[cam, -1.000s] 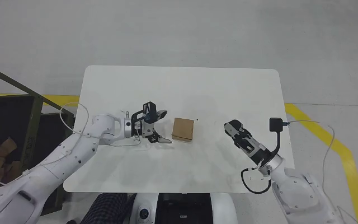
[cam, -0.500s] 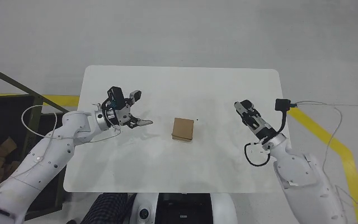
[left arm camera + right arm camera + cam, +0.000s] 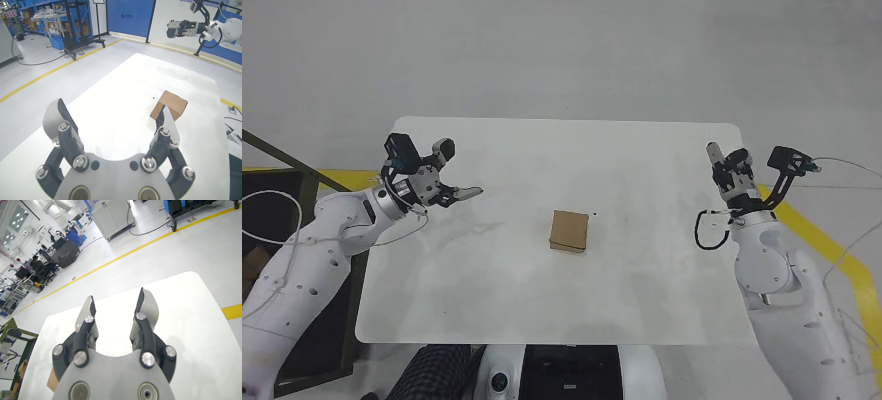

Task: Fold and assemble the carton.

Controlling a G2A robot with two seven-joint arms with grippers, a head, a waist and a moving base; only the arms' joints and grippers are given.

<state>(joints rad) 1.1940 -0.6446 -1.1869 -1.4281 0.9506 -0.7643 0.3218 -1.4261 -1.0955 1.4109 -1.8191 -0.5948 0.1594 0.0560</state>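
Both arms are pulling away from the carton (image 3: 569, 230) sitting closed on the worktop (image 3: 642, 290). Left claw (image 3: 460, 170) and right claw (image 3: 727, 158) are hanging open, well clear of it.

Dark logo lettering (image 3: 127, 15), on blue partition panel (image 3: 132, 24), beyond table

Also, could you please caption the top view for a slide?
Small brown cardboard carton on white table, open left gripper and right gripper both clear of it.
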